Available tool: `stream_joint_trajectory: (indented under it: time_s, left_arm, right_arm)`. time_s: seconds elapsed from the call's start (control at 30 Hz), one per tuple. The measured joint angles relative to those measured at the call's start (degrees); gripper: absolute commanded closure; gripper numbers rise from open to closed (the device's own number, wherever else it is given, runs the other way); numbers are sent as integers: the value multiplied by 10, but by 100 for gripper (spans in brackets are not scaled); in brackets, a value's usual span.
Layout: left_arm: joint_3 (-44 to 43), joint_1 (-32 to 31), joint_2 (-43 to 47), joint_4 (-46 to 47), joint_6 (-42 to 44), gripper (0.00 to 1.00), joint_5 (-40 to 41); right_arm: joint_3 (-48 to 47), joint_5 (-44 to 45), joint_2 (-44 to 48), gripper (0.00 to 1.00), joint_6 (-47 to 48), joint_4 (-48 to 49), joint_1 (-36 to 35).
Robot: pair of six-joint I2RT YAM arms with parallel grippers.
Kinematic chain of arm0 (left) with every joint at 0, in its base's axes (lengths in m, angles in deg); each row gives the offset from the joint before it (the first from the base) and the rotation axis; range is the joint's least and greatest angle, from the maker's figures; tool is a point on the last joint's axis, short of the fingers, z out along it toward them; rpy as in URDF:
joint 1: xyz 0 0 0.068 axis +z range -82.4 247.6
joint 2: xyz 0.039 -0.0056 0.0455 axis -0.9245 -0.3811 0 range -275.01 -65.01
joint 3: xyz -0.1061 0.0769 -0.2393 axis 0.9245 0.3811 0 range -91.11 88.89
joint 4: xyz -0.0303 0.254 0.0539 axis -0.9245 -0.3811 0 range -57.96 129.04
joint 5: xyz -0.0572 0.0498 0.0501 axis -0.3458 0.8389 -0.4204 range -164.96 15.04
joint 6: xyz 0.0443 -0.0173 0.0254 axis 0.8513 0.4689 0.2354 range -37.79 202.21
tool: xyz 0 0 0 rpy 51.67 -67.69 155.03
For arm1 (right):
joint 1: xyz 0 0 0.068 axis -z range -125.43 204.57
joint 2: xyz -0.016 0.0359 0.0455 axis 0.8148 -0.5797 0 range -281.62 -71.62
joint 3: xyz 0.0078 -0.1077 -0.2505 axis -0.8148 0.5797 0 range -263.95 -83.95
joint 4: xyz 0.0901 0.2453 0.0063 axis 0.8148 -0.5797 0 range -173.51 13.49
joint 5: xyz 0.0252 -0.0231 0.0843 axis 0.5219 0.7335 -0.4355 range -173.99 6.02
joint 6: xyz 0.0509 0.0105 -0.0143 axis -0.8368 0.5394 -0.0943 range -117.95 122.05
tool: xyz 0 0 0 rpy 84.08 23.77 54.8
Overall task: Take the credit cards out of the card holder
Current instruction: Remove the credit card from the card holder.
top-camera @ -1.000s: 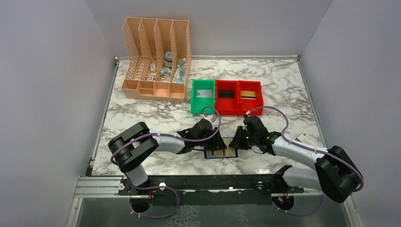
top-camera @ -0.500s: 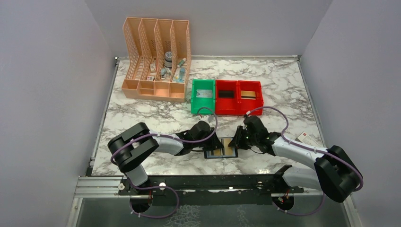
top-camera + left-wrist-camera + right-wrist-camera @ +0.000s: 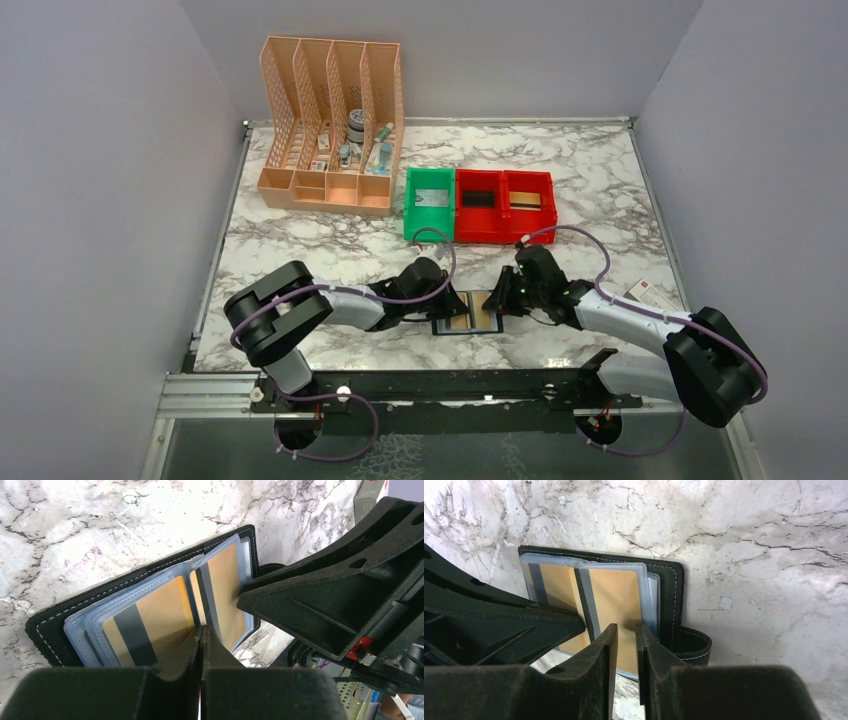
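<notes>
Left tool [image 3: 202, 631] at card holder [image 3: 44, 626], credit cards [image 3: 150, 611] inside

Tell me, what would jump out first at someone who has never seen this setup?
Two black arms meet nose to nose at the near middle of the marble table. There the left gripper and the right gripper are both at a small open black card holder, which shows gold cards in clear sleeves. At the far side stand a peach lattice file organizer and a row of a green bin and red bins.
</notes>
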Motion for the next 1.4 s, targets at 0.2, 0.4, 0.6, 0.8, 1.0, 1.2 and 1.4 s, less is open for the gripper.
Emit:
stream_joint_trajectory:
  time_s: [0.2, 0.4, 0.6, 0.8, 1.0, 1.2, 1.4]
  left_arm:
    - [13, 0, 20, 10, -2, 100, 1]
    - [24, 0, 29, 18, -3, 100, 0]
    - [25, 0, 29, 21, -3, 92, 0]
    - [25, 0, 26, 21, -5, 73, 0]
    - [25, 0, 23, 28, -6, 58, 0]
    - [22, 0, 17, 37, -9, 58, -3]
    - [-4, 0, -19, 41, -10, 73, -11]
  right_arm:
    - [0, -1, -2, 79, -1, 4, 0]
    - [0, -1, -4, 79, -4, 7, 0]
    - [-1, -1, -4, 79, -4, 6, 0]
    - [-1, -1, -4, 79, -4, 6, 0]
    - [-1, -1, -4, 79, -4, 5, 0]
    - [-1, -1, -4, 79, -4, 5, 0]
    - [-1, -1, -3, 79, -4, 5, 0]
